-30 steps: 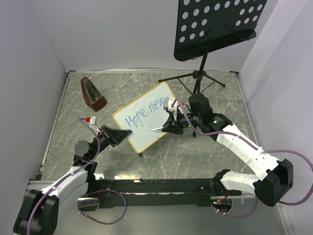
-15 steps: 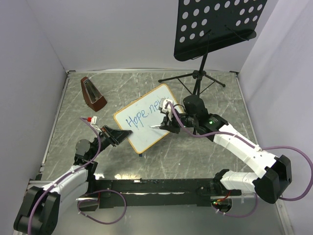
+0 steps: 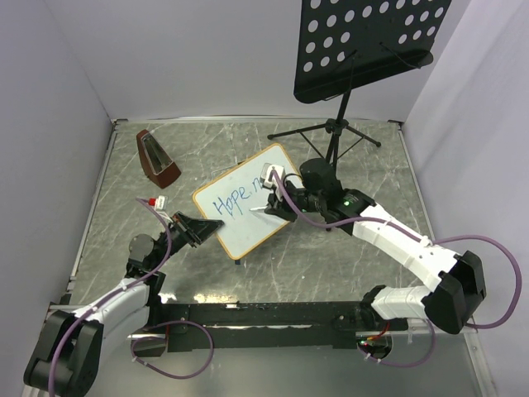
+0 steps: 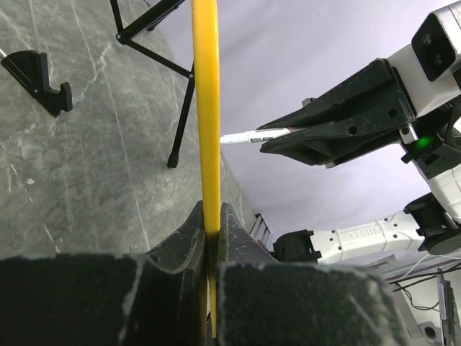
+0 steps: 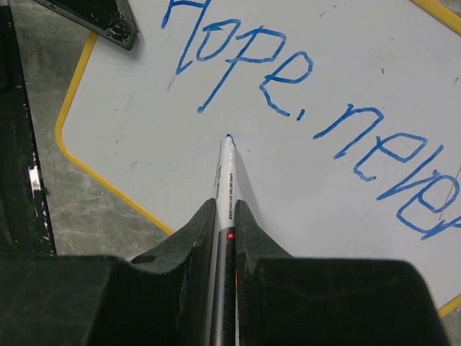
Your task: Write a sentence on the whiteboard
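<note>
Seen from above, the whiteboard stands tilted at mid-counter, its lower-left edge pinched in the left tool, while the right tool clamps a marker at its face. The left wrist view shows that tool closed tight on the board's yellow frame. The right wrist view puts the marker tip just below "Hope" in the sentence, which reads "Hope never"

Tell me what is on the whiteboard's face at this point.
Blue writing, "Hope, never", on the whiteboard, with the marker tip just below "Hope" and bare board beneath. From above, the right tool covers most of "never".
</note>
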`<state>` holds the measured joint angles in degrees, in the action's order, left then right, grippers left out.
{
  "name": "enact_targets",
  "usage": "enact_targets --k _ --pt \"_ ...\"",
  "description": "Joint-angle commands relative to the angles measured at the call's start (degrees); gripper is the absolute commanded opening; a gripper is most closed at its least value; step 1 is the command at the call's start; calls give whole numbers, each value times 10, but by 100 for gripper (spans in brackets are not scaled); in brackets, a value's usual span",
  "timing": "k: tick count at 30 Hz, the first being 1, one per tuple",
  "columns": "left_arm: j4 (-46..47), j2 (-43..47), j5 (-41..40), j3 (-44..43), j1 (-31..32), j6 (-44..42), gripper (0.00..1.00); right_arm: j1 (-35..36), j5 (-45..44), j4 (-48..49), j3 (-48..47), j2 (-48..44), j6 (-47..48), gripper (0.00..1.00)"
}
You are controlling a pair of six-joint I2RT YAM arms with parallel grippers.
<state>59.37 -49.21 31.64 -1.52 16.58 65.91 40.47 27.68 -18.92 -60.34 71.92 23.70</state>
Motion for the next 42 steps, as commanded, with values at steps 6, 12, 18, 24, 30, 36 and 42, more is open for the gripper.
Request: enact_targets --k 6,12,18,24,30,36,42 --pt "102 12 -8 30 -1 19 1 16 10 -18 -29 3 21 0" --pt "89 21 -18 27 -1 17 1 19 15 -43 -22 -3 34 0" --pt "77 30 -25 27 -2 15 1 20 16 -64 -12 -14 43 0" --pt "71 32 -25 26 -3 12 1 25 25 -89 -6 -22 50 0" --pt "70 32 -25 26 -4 12 1 37 29 -108 -7 -20 56 0" --pt "65 35 -24 25 -5 9 1 48 32 -111 -16 -11 56 0" --pt "69 32 -21 30 -6 9 1 47 30 -83 -38 -20 44 0"
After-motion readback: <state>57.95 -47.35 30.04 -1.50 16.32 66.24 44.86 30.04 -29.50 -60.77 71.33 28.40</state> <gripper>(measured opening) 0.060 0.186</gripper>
